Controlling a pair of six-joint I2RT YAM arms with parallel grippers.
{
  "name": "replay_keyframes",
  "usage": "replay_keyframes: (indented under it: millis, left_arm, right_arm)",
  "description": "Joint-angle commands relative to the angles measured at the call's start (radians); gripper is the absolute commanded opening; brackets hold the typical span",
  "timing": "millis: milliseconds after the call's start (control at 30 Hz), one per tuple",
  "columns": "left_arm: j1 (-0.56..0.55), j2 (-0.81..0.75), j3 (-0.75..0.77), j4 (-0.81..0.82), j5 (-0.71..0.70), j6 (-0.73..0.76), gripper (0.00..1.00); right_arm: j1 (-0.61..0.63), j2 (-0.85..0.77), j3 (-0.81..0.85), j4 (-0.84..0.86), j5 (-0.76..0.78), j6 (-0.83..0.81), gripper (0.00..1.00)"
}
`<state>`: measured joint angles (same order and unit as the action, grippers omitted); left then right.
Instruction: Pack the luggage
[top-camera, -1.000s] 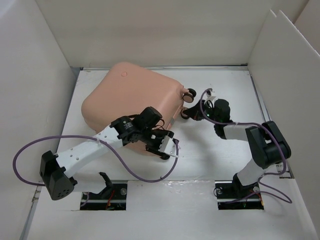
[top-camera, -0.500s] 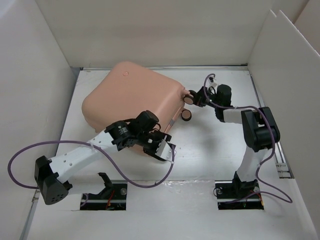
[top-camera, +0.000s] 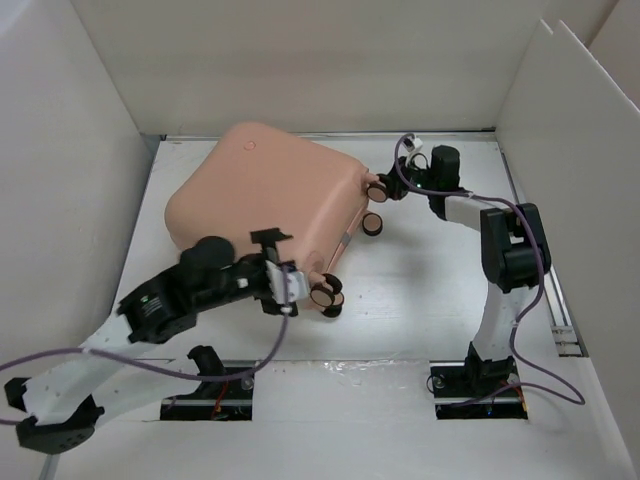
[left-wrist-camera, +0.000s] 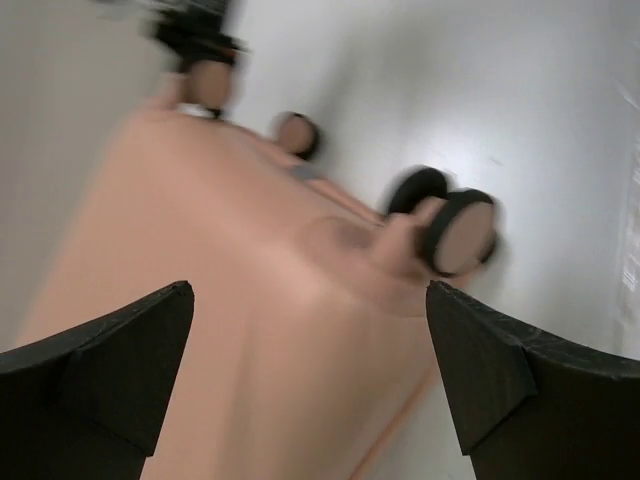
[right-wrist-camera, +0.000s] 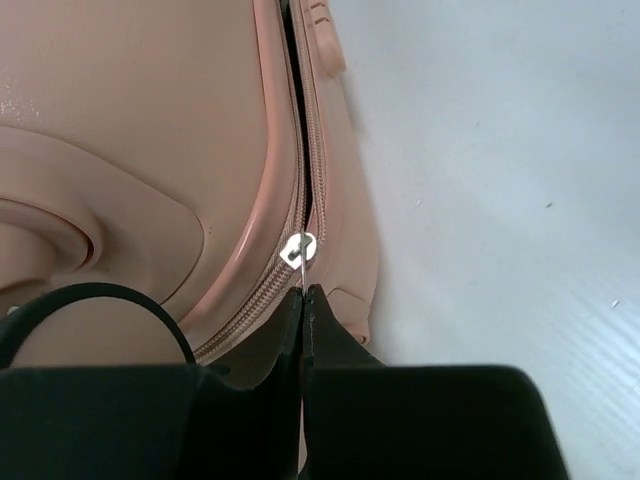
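Lab robot cell: white board walls (top-camera: 300, 60), table (top-camera: 430, 290).

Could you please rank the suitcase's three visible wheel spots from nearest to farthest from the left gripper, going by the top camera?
From the left gripper, in the top view:
1. front wheel pair, just to its right, at the near corner of the luggage.
2. middle wheel, farther right and back, along the right edge.
3. back wheel, at the far right corner.

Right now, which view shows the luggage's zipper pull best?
Right wrist: the zipper pull sits sharp and close, its tab in the shut right pincer. Top external shows the luggage, but the pull is too small to see. Left wrist shows only its blurred side and wheels.
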<state>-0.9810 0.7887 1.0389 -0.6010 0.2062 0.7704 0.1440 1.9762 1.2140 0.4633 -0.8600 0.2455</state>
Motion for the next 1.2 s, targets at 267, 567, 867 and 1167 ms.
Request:
replay_keyframes:
  millis: [267, 567, 867, 1167]
  left_arm:
    - [0.244, -0.109, -0.002, -0.071, -0.553, -0.376, 0.51]
    - [0.355, -0.095, -0.218, -0.184, -0.59, -0.5, 0.45]
    - [0.991, 0.162, -0.26, -0.022, -0.252, -0.291, 0.64]
    - [1.316, 0.681, 0.079, -0.032, 0.05, -0.207, 0.68]
  right_arm:
    - [0.032, 0.062, 0.188, 0.044, 0.125, -0.138, 0.0]
    - [0.075, 0.062, 0.197, 0.044, 0.144, -0.147, 0.0]
    - [0.134, 0.01, 0.142, 0.054, 0.179, -0.189, 0.0]
    - [0.154, -0.054, 0.035, 0.115, 0.223, -0.189, 0.0]
